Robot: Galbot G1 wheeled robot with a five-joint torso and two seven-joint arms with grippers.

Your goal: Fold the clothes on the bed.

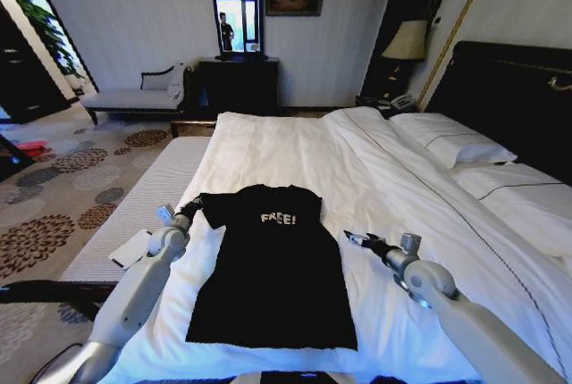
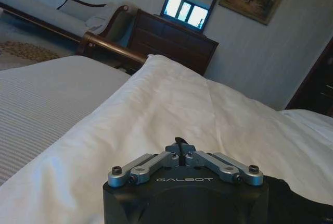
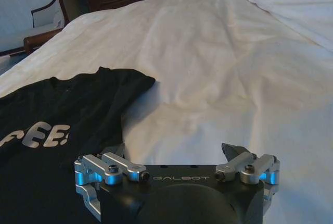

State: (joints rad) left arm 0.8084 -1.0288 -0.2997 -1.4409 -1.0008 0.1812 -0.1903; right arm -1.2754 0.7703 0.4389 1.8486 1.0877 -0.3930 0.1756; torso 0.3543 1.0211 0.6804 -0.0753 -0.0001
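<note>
The clothes (image 1: 273, 268), a black T-shirt with white "FREE!" lettering, lie flat and face up on the white duvet of the bed (image 1: 295, 147). My left gripper (image 1: 190, 208) sits at the shirt's left sleeve edge. In the left wrist view the left gripper (image 2: 180, 145) is shut, with black fabric (image 2: 296, 198) beside it; I cannot tell whether any cloth is pinched. My right gripper (image 1: 357, 239) hovers open over the duvet just right of the shirt. In the right wrist view the right gripper (image 3: 174, 152) has its jaws spread wide near the shirt (image 3: 62, 114).
Two white pillows (image 1: 451, 141) lie against the dark headboard (image 1: 509, 89) at the right. The striped bare mattress (image 1: 134, 210) shows left of the duvet, with a flat white object (image 1: 132, 247) on it. Beyond the bed stand a chaise (image 1: 134, 98) and a dark dresser (image 1: 237, 82).
</note>
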